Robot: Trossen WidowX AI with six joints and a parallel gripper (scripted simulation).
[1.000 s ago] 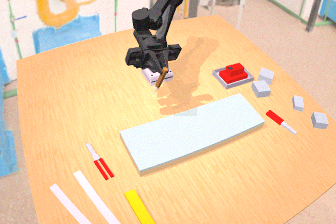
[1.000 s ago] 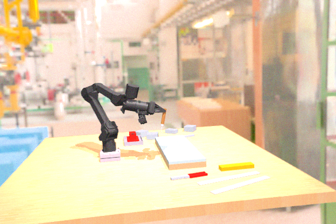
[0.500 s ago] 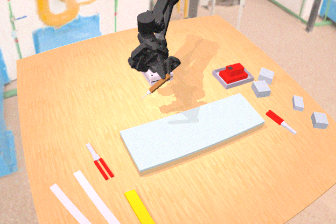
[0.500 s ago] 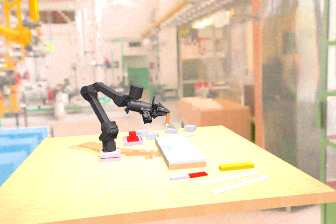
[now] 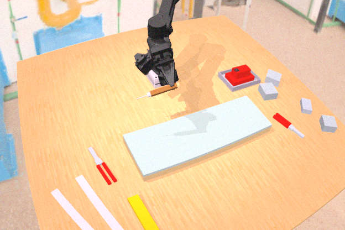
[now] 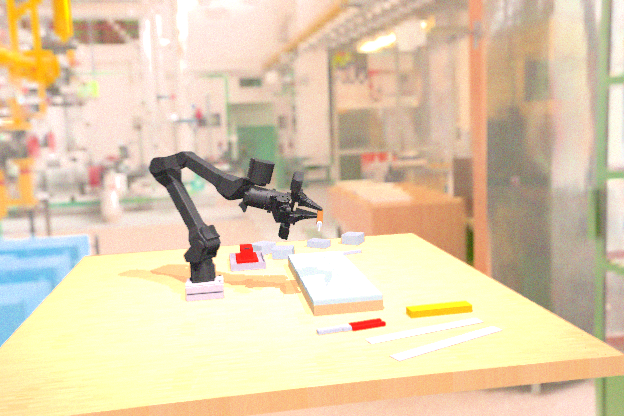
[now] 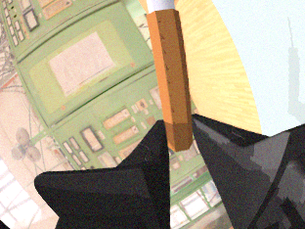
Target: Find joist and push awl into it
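Observation:
My gripper point(image 5: 174, 84) point(image 6: 321, 211) point(image 7: 177, 123) is shut on the orange handle of the awl point(image 5: 162, 90) point(image 6: 319, 217) point(image 7: 169, 68), near the handle's butt end. The awl is in the air above the table's level; its thin tip points to the left in the top view, well off upright. The pale blue floor panel point(image 5: 194, 141) point(image 6: 335, 283) point(image 7: 244, 44) lies on the table, with the shadow of the arm and awl on it. No hole shows in it. The joist is hidden. The red stud finder point(image 5: 240, 76) point(image 6: 246, 256) sits in the grey tray point(image 5: 233, 89) point(image 6: 247, 267).
Several grey blocks point(image 5: 268, 91) point(image 6: 283, 251) and a red-handled tool point(image 5: 282, 120) lie right of the panel in the top view. Red-handled pliers point(image 5: 106, 172) point(image 6: 366, 324), a yellow bar point(image 5: 142, 212) point(image 6: 439, 309) and two white strips point(image 5: 97, 203) point(image 6: 425, 330) lie to its left and front.

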